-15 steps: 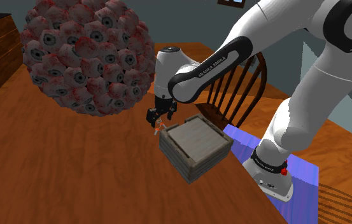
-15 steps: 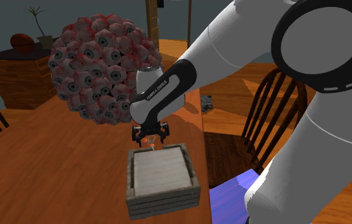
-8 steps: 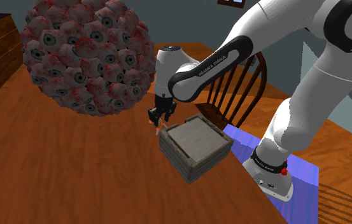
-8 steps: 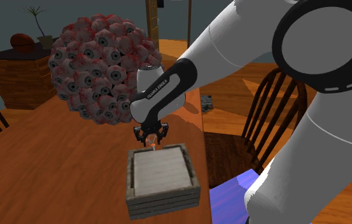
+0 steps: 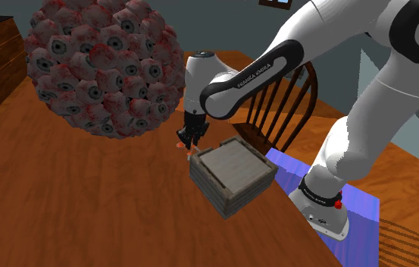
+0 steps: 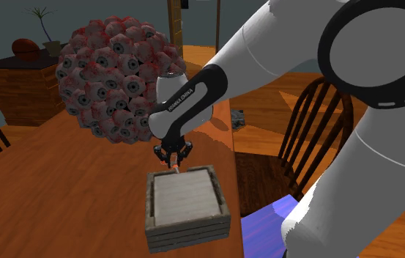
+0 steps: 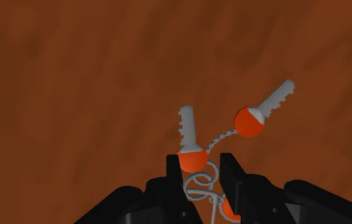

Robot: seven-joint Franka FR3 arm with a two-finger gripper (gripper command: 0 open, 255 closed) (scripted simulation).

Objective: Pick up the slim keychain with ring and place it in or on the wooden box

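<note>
1. Keychain (image 7: 191, 160): its ring is clamped between the jaws, and two orange-headed keys stick out past them, close to the worktop (image 5: 86, 205).
2. Box (image 5: 232, 176) sits just beside the jaws, its pale top bare.
3. Grasp looks done; whether the keys hang clear of the worktop I cannot tell. Left, as I judge: lift, carry over the box, let go.

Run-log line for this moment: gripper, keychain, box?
gripper: shut on keychain | keychain: ring clasped, two orange-headed keys outside the grip | wooden box: beside gripper, keychain not in it
</note>
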